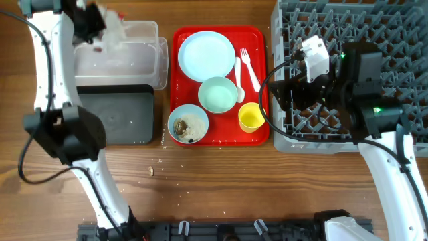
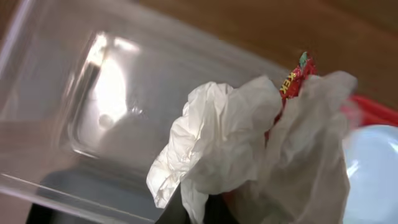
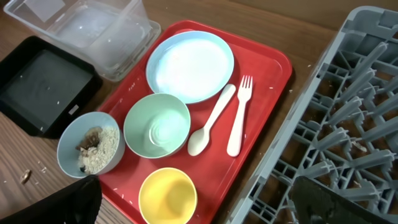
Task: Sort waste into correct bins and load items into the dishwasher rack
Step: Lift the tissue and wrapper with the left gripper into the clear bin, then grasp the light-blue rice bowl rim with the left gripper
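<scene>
My left gripper [image 1: 100, 30] is shut on crumpled white napkin wads [image 2: 249, 143] with the red wrapper [image 2: 293, 78] tucked among them, held above the clear tub [image 1: 137, 57]. The black tray [image 1: 117, 114] lies in front of the tub. On the red serving tray [image 1: 257, 37] sit the pale blue plate [image 1: 206, 53], an empty bowl [image 1: 217, 94], a bowl with brownish scraps and rice [image 1: 188, 124], the yellow cup [image 1: 251, 118], and the white spoon [image 1: 239, 79] and fork [image 1: 249, 67]. My right gripper [image 3: 193, 211] is open and empty above the grey rack [image 1: 374, 40].
Small crumbs [image 1: 152, 171] lie on the wooden table in front of the black tray. The rack takes up the right side, against the serving tray's right edge. The clear tub [image 2: 93, 93] looks empty below the napkins.
</scene>
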